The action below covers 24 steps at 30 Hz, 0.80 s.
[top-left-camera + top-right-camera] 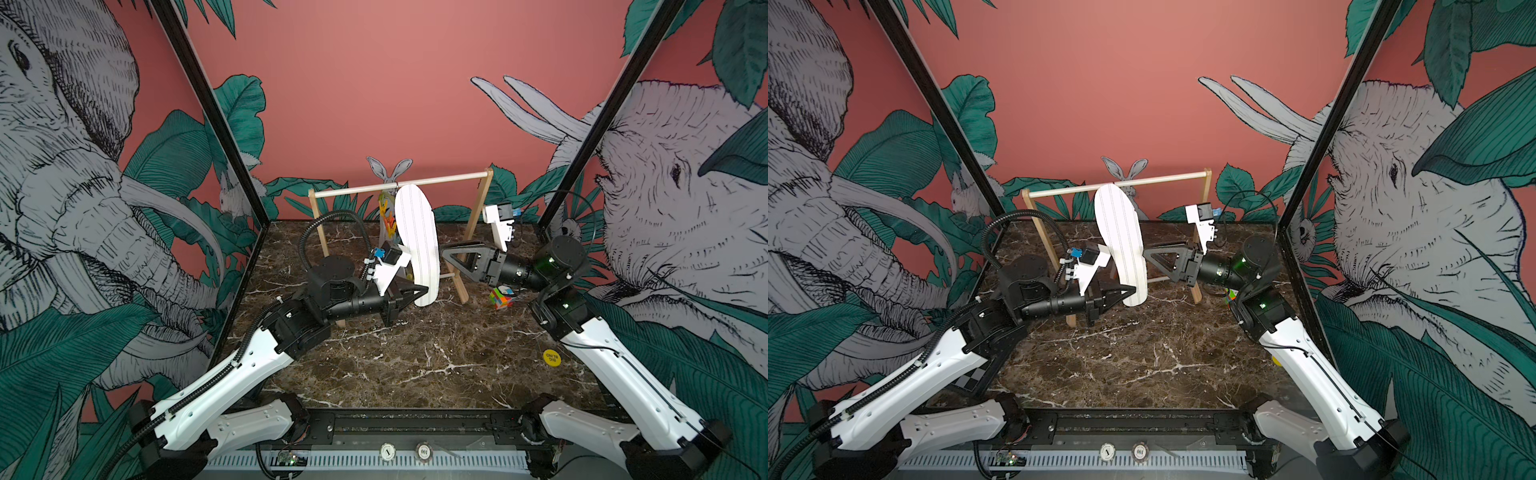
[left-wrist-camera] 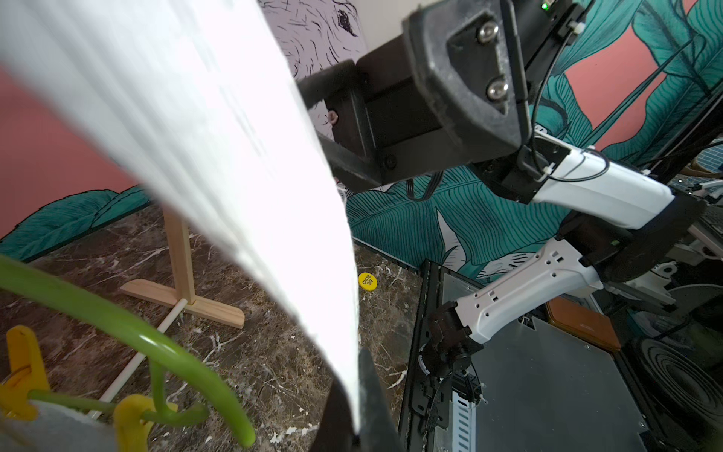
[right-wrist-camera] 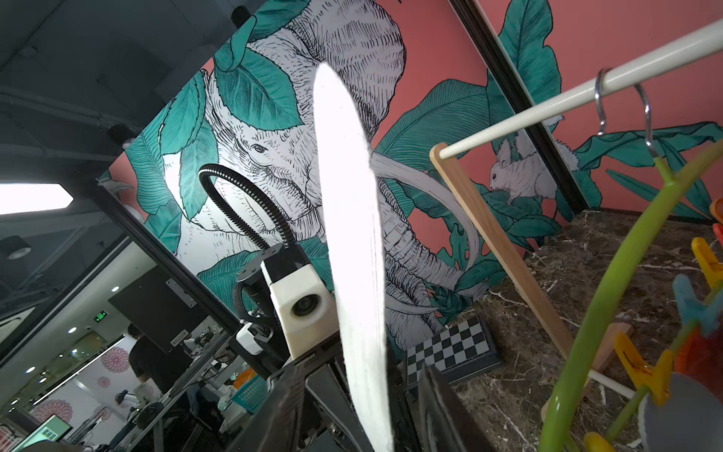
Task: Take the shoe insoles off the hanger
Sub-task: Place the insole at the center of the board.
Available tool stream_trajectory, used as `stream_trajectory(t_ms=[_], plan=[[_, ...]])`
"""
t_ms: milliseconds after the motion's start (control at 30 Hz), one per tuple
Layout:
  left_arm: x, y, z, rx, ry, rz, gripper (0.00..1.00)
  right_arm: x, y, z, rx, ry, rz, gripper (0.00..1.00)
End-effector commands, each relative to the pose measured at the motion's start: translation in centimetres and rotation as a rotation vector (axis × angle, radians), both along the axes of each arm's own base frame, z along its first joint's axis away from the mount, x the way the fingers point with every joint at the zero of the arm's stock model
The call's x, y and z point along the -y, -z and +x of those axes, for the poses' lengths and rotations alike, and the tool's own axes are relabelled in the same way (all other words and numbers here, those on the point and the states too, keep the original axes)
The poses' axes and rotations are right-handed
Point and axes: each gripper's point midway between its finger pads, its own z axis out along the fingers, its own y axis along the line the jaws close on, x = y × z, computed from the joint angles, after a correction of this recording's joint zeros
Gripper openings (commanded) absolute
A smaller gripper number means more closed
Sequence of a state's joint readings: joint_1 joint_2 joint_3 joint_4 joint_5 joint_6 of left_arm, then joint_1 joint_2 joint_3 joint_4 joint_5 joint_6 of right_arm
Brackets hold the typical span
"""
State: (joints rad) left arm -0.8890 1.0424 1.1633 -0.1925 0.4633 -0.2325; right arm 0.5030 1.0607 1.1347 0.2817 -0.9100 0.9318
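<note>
A white striped insole (image 1: 417, 245) (image 1: 1121, 245) stands nearly upright in front of the rack. My left gripper (image 1: 419, 291) (image 2: 354, 391) is shut on its lower end. My right gripper (image 1: 446, 253) (image 3: 362, 371) reaches in from the right. Its jaws straddle the insole's (image 3: 352, 235) edge with a gap on each side. The lime-green hanger (image 3: 610, 281) hangs by its metal hook (image 3: 645, 117) from the bar behind. Yellow pegs (image 2: 23, 364) and coloured ones (image 1: 386, 216) sit on it. A grey insole (image 3: 680, 415) and a red-orange one (image 3: 700, 360) are clipped there. No peg shows on the white insole.
The wooden rack with its white bar (image 1: 399, 187) stands at the back of the marble table (image 1: 415, 353). A colourful cube (image 1: 500, 298) lies by the rack's right foot, a yellow disc (image 1: 552, 358) nearer the front right. A chequered board (image 3: 454, 348) lies at the left edge.
</note>
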Motion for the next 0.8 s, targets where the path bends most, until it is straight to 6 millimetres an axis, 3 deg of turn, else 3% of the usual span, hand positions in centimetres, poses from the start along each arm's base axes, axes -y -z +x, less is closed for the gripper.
stream_trajectory(t_ms=[0, 533, 700, 733, 767], plan=[[0.1, -3.1, -1.0, 0.038, 0.061, -0.079, 0.0, 0.2, -1.8, -1.0, 0.065, -0.03, 0.04, 0.44], [0.7, -3.0, -0.5, 0.022, 0.074, -0.082, 0.0, 0.2, -1.7, -0.5, 0.039, -0.014, 0.052, 0.19], [0.6, -3.0, 0.0, 0.026, 0.045, -0.08, 0.0, 0.4, -1.9, -0.4, 0.036, 0.004, 0.061, 0.02], [0.5, -2.9, 0.1, 0.026, 0.035, -0.077, 0.07, 0.5, -1.9, -0.4, 0.037, 0.011, 0.063, 0.0], [0.5, -2.9, 0.3, 0.029, 0.023, -0.076, 0.24, 0.6, -1.9, -0.3, 0.036, 0.02, 0.064, 0.0]])
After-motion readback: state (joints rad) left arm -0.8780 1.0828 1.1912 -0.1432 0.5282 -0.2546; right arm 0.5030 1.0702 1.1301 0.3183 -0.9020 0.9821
